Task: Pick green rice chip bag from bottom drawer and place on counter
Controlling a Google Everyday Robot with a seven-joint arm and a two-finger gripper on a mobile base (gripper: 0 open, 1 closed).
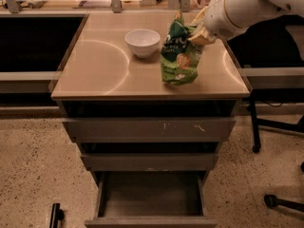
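The green rice chip bag [179, 55] hangs upright over the right half of the beige counter [99, 70], its lower end at or just above the surface. My gripper [196, 31] is shut on the bag's upper right edge, with the white arm reaching in from the upper right. The bottom drawer [151, 197] stands pulled out below, its dark interior empty.
A white bowl [142, 42] sits on the counter just left of the bag. Two shallower drawers [149, 128] above the bottom one are partly out. Black chair legs [266, 127] stand at the right. A dark recess lies left of the cabinet.
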